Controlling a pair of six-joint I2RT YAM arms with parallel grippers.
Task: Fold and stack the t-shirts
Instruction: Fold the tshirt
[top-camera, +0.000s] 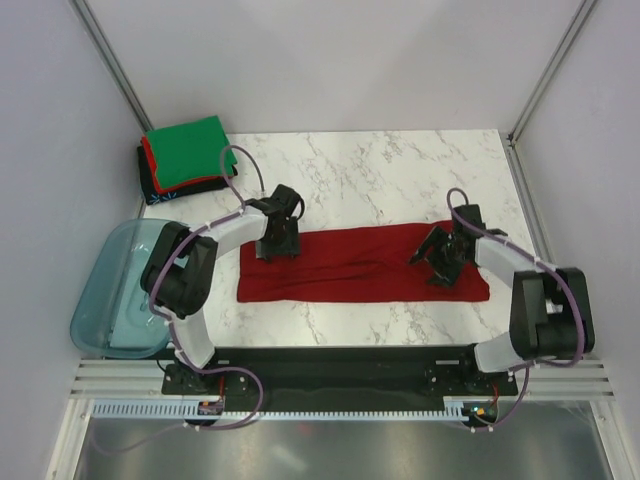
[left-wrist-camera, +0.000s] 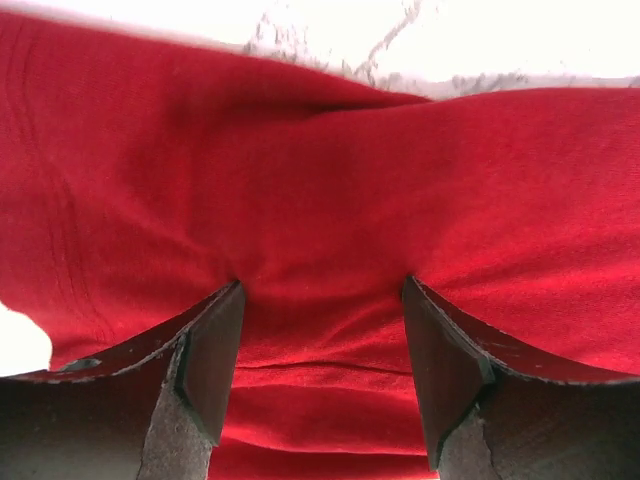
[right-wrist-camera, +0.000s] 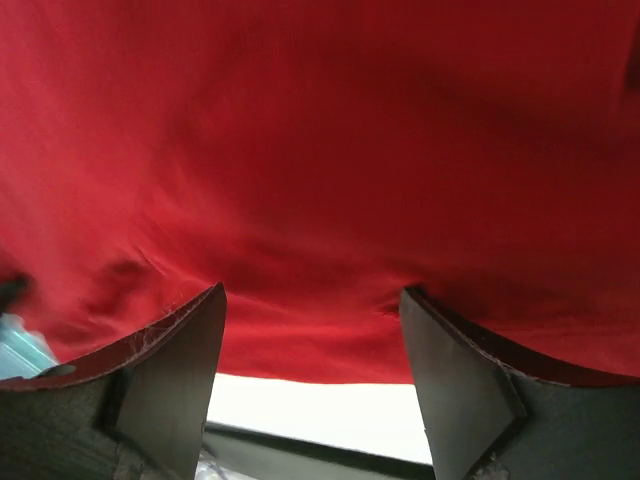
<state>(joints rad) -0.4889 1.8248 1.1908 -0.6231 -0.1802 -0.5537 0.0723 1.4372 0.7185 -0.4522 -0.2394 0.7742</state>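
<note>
dark red shirt (top-camera: 360, 268) flat mid-table (top-camera: 380, 170), folded into a long band from 9 to 3 o'clock. left gripper (top-camera: 277, 245) down on the band's 9 o'clock end, near its far edge. in left wrist view, gripper (left-wrist-camera: 322, 290) with fingers (left-wrist-camera: 205, 350) spread wide, tips dug into wrinkled shirt (left-wrist-camera: 320, 170), nothing pinched. right gripper (top-camera: 437, 265) down on the 3 o'clock end. in right wrist view, gripper (right-wrist-camera: 312, 295) with fingers (right-wrist-camera: 180, 360) spread too, tips touching shirt (right-wrist-camera: 320, 150) just by its edge, cloth not clamped. at table's 10 o'clock corner, folded stack: green shirt (top-camera: 187, 148) on top, red (top-camera: 149, 158) and black (top-camera: 150, 182) edges under it. at 8 o'clock, on the table at its edge, teal tub (top-camera: 100, 300).
</note>
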